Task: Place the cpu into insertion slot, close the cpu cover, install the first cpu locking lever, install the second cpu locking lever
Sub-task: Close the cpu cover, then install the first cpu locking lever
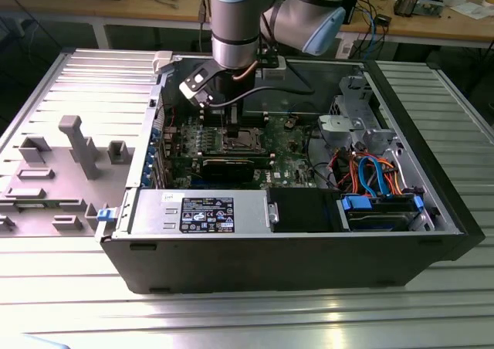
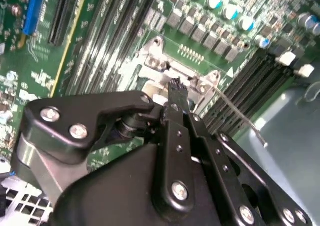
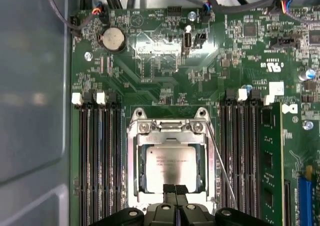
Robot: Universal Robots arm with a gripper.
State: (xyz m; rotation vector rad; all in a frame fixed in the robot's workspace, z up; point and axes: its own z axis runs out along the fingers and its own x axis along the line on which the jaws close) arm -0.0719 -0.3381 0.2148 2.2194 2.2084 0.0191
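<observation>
The cpu lies flat in the insertion slot, its silvery top showing through the window of the cpu cover. The cover is down around it, hinged at the edge far from the fingers. In the first wrist view my gripper is shut, its two black tips together at the cover's free edge, right over the chip's rim. In the second wrist view the gripper reaches the same socket. A thin wire locking lever sticks out loose beside the socket and stands raised. The arm hangs over the open computer case.
Black memory slots flank the socket on both sides, with a green memory stick in one. A coin battery sits further along the board. The case holds a power supply and cabled drive bays. A grey fixture stands outside.
</observation>
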